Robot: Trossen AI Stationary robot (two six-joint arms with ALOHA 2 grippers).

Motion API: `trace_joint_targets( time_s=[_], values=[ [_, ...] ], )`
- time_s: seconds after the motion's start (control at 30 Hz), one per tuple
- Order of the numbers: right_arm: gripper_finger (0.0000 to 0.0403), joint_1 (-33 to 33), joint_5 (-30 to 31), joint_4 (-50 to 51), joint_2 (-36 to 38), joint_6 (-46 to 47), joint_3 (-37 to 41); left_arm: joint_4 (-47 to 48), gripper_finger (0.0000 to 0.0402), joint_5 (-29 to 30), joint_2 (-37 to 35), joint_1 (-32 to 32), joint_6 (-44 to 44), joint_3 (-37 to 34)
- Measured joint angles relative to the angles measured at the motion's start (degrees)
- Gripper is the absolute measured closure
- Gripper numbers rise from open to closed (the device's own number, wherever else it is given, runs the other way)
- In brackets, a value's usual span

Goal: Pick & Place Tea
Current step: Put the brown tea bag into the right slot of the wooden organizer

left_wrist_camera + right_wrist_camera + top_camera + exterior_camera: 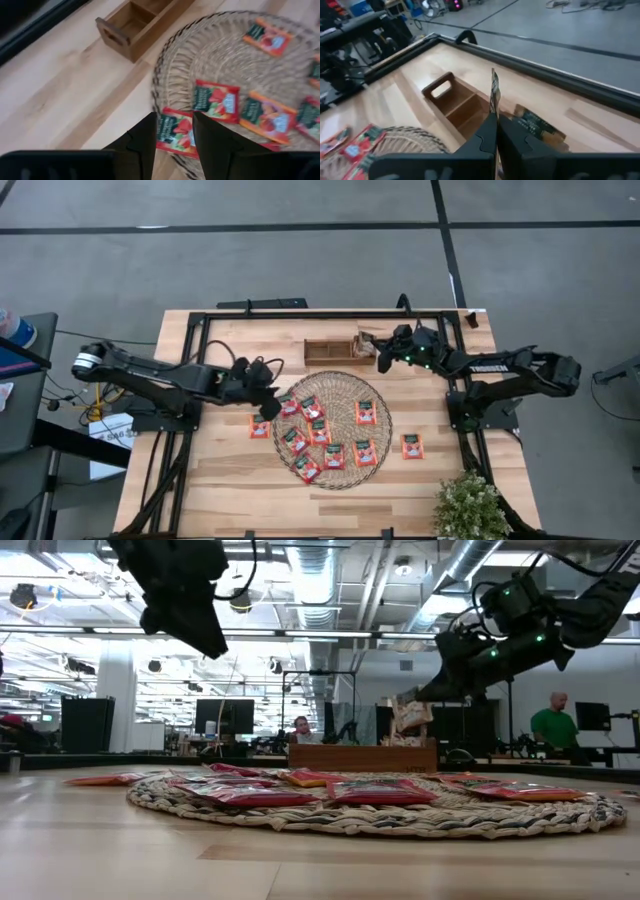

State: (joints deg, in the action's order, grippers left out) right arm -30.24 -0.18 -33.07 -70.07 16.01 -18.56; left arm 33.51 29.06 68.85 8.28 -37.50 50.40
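We note the left pincer point(268, 402) hanging over the left rim of the round woven mat point(345, 380), well clear of the surface in the low view. Its fingers point(145, 142) stand parted with nothing between them; through the gap we see a red-orange sachet point(175, 134) lying at the mat's edge below.

The right pincer point(383, 358) sits above the right end of the brown wooden tray point(325, 352), near the table's point(220, 470) far edge. Its fingers are closed on one tea sachet point(494, 92) — held on edge, standing up from the fingertips in the right wrist view. Just beside it in that view another dark green and tan sachet point(535, 125) lies flat, past the tray's end; we cannot tell whether it rests in a compartment or on the wood beside it.

The rest of the tea lies spread flat: about nine red-orange sachets point(322, 430) on the mat, some touching or overlapping on its left half, one point(260, 427) on the bare table just left of the mat, and one point(411, 445) on the table right of it, well apart from the others.

A potted plant point(470, 505) stands at the table's near right corner. In the low view, two people point(552, 725) show in the room behind — far off, hands not near the arms.
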Motion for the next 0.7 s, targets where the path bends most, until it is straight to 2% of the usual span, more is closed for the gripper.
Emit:
trace_joint_targets(
  time_s=[0.17, 0.43, 0.7],
  values=[
    [0.0403, 0.0, 0.5, -4.0, -4.0, 0.4, 0.2, -2.9, 0.0285, -0.3, -3.1, 0.0, -1.0, -2.2],
    [0.0403, 0.5, 0.3, -15.1, -12.7, 1.0, 0.1, -4.1, 0.0285, -3.0, -3.7, 0.0, -1.0, -2.6],
    [0.0403, 0.5, 0.1, -15.4, -14.6, -0.6, 0.1, -4.1, 0.0285, -5.3, -3.7, 0.0, -1.2, -2.6]
  ],
)
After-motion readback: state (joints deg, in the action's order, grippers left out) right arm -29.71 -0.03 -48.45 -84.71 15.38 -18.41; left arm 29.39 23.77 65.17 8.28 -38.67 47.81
